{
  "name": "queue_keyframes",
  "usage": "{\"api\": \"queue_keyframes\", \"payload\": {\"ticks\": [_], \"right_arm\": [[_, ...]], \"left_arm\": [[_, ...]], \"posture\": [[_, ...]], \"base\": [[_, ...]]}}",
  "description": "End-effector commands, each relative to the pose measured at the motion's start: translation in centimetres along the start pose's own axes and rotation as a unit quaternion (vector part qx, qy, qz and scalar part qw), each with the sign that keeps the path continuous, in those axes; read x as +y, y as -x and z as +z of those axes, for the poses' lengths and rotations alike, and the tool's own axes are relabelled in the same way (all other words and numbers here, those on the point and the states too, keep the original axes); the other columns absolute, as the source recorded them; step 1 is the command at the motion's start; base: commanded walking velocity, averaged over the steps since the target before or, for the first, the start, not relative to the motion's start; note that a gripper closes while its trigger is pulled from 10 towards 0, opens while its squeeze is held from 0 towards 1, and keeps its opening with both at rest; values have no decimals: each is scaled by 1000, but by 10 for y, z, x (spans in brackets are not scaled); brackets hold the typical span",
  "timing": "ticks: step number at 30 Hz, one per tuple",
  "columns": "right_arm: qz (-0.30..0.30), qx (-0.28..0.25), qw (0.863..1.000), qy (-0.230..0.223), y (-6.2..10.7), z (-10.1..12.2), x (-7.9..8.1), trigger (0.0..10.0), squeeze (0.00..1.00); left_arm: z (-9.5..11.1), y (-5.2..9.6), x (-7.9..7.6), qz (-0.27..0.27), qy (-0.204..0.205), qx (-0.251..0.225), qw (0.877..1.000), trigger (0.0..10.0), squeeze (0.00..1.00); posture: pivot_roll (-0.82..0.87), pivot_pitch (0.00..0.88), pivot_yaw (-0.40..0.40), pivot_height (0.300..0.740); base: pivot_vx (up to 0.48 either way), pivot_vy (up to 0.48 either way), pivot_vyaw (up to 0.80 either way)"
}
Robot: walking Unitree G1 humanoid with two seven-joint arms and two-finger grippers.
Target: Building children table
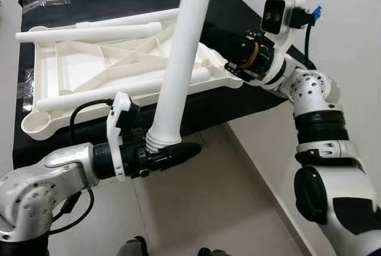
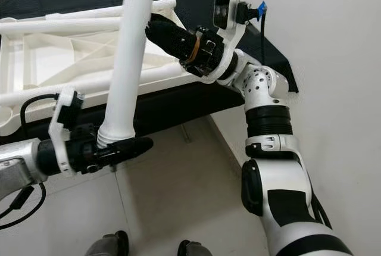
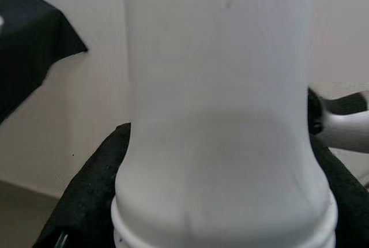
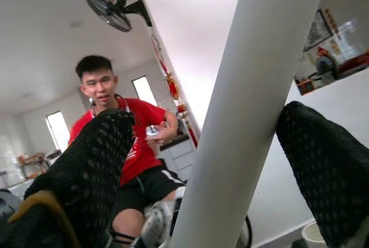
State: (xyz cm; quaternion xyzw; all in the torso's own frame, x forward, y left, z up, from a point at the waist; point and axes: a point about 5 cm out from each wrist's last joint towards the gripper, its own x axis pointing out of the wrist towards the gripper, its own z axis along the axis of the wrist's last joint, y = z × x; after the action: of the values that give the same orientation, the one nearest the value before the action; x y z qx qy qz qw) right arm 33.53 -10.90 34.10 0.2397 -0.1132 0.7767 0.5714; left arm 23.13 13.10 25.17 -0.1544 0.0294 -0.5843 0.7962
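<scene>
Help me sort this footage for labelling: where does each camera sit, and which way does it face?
Left eye view: on the head, looking down at the upturned tabletop on black cloth; both arms show.
Right eye view: same head, same scene, shifted.
Left wrist view: along the left pincer, close on the white table leg.
Right wrist view: along the right pincer, looking up past the leg at a person.
All four share the leg.

The upright white table leg (image 1: 181,59) stands across the way between the two arms, its threaded end clamped in the left hand (image 1: 172,152) and its shaft flanked by the right hand (image 2: 164,33). Behind it, the upturned tabletop (image 1: 89,71) and loose legs (image 1: 89,31) cover the black desk (image 1: 238,98). Bare floor (image 1: 202,208) lies open in front.
</scene>
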Motion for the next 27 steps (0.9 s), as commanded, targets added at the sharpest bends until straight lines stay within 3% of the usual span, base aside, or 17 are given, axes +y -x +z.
{"api": "queue_keyframes", "payload": {"ticks": [1,8,13,17,23,26,27], "right_arm": [[20,1,1000,-6,-3,-2,3,10000,0],[42,56,996,-46,-9,-21,4,10000,0],[26,128,991,-40,-13,-42,3,10000,0],[7,161,986,-31,-14,-52,-1,10000,0],[-24,178,983,-40,-18,-63,-6,10000,0],[-37,166,984,-57,-22,-67,-10,10000,0],[-37,166,984,-57,-22,-67,-10,10000,0]], "left_arm": [[-1,1,-2,-14,16,-1,1000,10000,0],[-4,19,-2,-54,68,54,995,10000,0],[-15,31,-4,-54,88,123,987,10000,0],[-21,33,-3,-46,92,148,984,10000,0],[-30,34,-1,-25,65,190,979,10000,0],[-37,32,3,-2,-4,229,973,10000,0],[-37,32,3,-2,-4,229,973,10000,0]], "posture": [[74,202,-56,740],[75,199,-49,740],[75,202,-41,740],[73,201,-40,740],[73,204,-41,740],[70,197,-40,740],[70,197,-40,740]], "base": [[0,0,0],[0,0,0],[0,0,0],[0,0,0],[0,0,0],[0,0,0],[0,0,0]]}}
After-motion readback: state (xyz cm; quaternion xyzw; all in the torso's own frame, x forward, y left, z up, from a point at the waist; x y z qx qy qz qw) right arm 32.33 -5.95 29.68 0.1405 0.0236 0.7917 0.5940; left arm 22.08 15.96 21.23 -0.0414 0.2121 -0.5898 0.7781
